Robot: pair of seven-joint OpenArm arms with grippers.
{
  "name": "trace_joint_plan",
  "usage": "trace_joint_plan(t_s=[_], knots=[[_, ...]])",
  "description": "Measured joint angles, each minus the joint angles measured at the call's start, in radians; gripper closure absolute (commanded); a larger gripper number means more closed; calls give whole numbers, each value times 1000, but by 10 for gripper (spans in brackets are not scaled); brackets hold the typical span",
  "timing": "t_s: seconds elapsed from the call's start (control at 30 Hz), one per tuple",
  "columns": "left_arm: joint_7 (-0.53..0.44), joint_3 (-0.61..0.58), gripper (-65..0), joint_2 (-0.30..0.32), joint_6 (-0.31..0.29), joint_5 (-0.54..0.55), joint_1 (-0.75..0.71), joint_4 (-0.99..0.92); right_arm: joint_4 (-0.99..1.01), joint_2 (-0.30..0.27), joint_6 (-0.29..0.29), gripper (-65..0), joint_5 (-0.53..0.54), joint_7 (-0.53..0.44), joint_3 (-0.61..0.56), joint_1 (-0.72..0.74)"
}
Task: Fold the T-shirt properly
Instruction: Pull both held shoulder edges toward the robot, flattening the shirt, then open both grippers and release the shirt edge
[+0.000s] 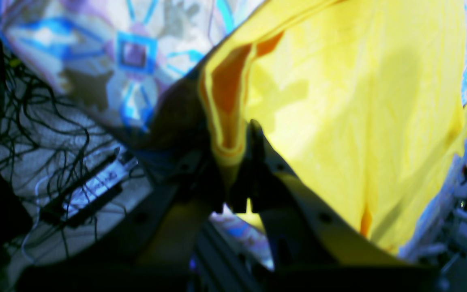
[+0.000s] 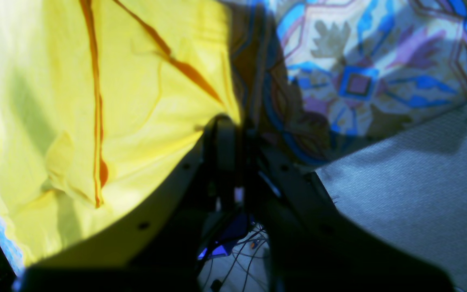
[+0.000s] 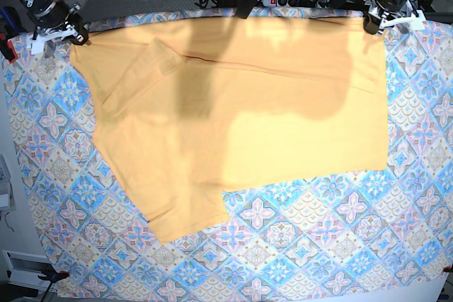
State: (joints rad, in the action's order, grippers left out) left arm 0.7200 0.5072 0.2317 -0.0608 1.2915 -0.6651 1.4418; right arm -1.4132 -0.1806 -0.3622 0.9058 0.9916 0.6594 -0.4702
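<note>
1. Patterned tablecloth (image 3: 340, 245) covers the work surface; cables lie beyond its far edge.
2. T-shirt (image 3: 233, 125): spread mostly flat, one sleeve doubled over; folding seems barely begun.
3. Left gripper (image 1: 237, 162): clamped on the shirt's far corner.
4. Right gripper (image 2: 227, 134): likewise pinching the opposite far corner; shirt extends toward the near side from both.

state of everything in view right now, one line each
T-shirt: spread on the table, far edge pinched at both corners.
left gripper: shut on the T-shirt's corner.
right gripper: shut on the T-shirt's other far corner.
tablecloth: lying flat under the T-shirt.
</note>
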Motion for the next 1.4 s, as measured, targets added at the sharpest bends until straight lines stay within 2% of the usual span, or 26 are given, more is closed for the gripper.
trace_joint_plan(t_s=[0.17,0.23,0.4,0.53,0.83,0.97,1.4], knots=[[19,0,0,1,0,0,0,0,-1,3,0,0,0,0,12,0],[31,1,-10,1,0,1,0,0,-1,8,-1,-19,0,2,37,2],[36,1,-142,1,-8,8,0,2,-1,8,6,-76,-7,-5,78,0],[38,1,-191,1,-10,13,0,5,0,6,7,-82,-7,-10,85,0],[28,6,-194,1,-19,23,-50,13,2,6,8,-82,-8,-10,88,1],[35,17,-194,0,-19,23,-58,15,2,8,7,-82,-8,-10,129,2],[39,32,-187,-2,11,-7,-108,64,4,0,11,-80,-11,-11,166,1]])
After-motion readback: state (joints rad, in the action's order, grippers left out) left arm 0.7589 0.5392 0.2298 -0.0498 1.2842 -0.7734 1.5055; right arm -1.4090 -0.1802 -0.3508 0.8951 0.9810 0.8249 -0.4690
